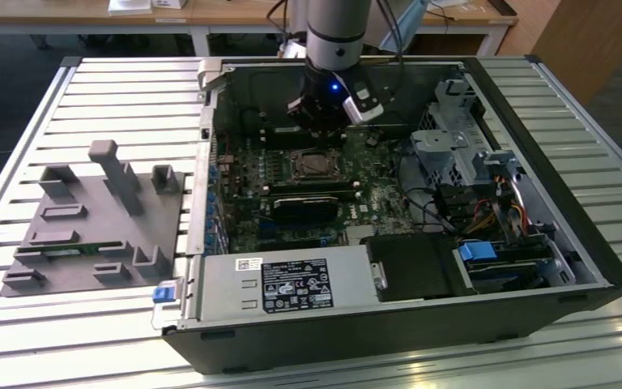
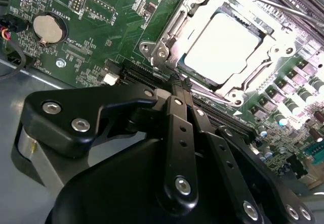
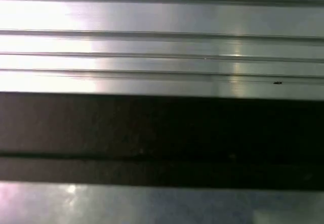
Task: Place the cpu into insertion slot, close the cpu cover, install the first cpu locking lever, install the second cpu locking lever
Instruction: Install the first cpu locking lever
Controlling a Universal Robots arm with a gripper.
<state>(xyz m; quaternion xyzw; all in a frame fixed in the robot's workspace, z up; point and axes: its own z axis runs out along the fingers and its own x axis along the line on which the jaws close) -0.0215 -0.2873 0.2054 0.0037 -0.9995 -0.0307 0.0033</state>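
Note:
In the second wrist view the pale silver cpu (image 2: 223,44) lies flat in the insertion slot (image 1: 313,165) on the green board. The silvery cpu cover (image 2: 169,34) frames it and appears to lie down over its edges. A thin metal lever rod (image 2: 263,1) runs along one side of the socket; whether it is latched I cannot tell. My gripper (image 2: 180,86) has its black fingers pressed together with nothing between them, the tips just off the socket's edge. In the exterior view the gripper (image 1: 322,123) hangs above the board just behind the socket.
The open computer case (image 1: 570,243) lies on a slatted metal table (image 1: 106,89). It holds a power supply (image 1: 289,279), a drive cage (image 1: 457,150) and cables (image 1: 484,215). A grey fixture block (image 1: 95,219) stands at the exterior view's left. A coin battery (image 2: 49,28) sits on the board.

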